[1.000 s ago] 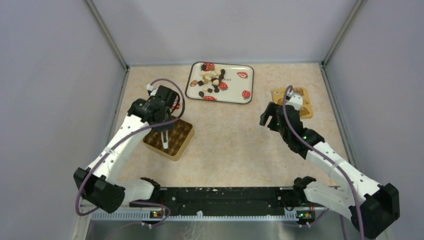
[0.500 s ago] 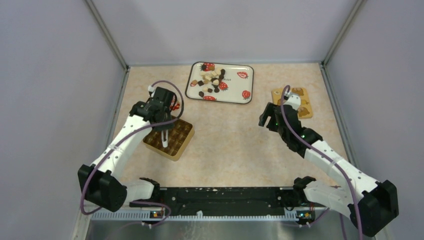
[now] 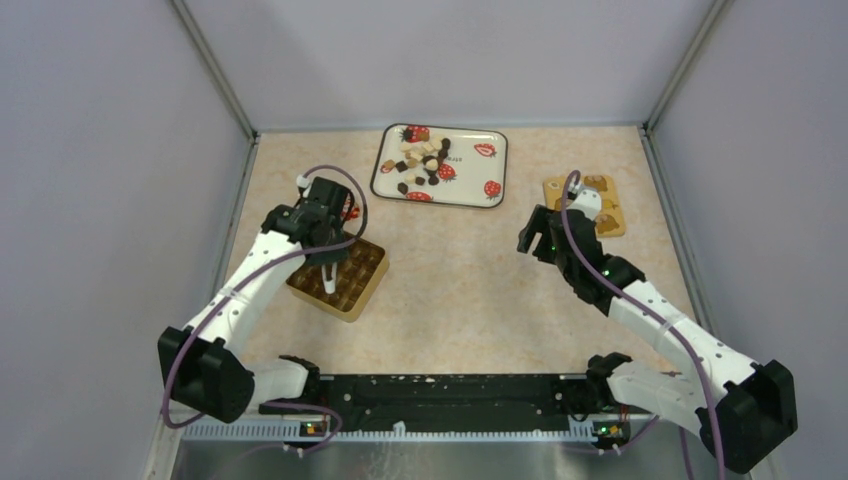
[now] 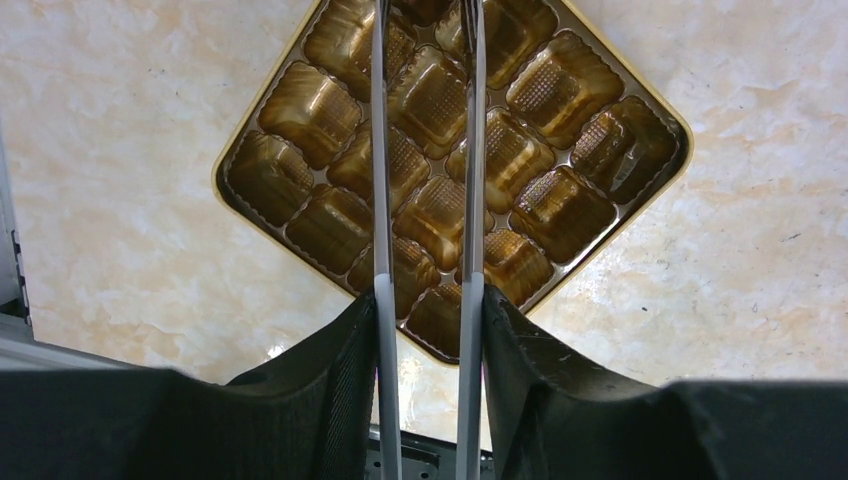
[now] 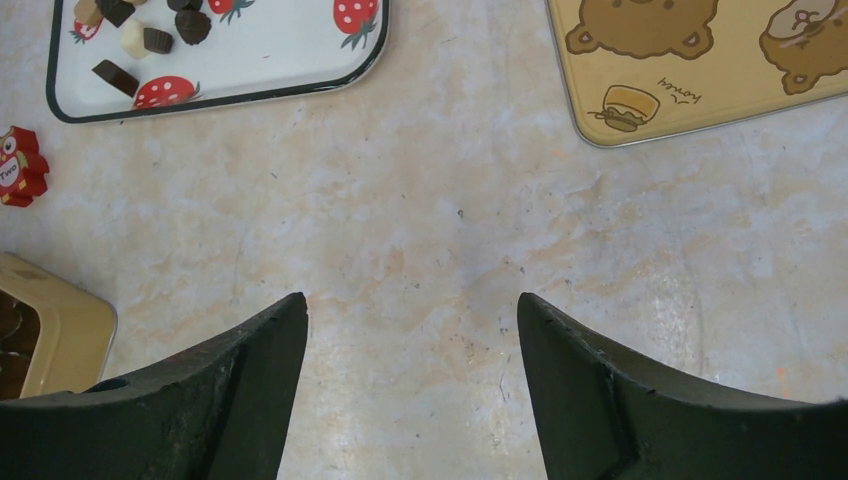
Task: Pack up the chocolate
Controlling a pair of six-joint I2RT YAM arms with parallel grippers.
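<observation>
1. Marbled tabletop [image 3: 460,270] is carrying the chocolate [image 3: 424,162], heaped on a strawberry plate [image 3: 470,175], upper centre.
2. Left gripper [image 3: 328,259] is hanging over the gold tray [image 3: 368,268]; clamping cannot be told.
3. Right gripper [image 5: 410,300] is gaping, holding nothing.

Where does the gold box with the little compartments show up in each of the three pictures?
Top external: gold box left of centre, under the left hand.
Left wrist: a diamond filling the upper middle, behind the fingers.
Right wrist: just one corner, lower left edge.
Shared landmark: strawberry-print tray, top centre overhead, upper left in the right wrist; not in the left wrist.
</observation>
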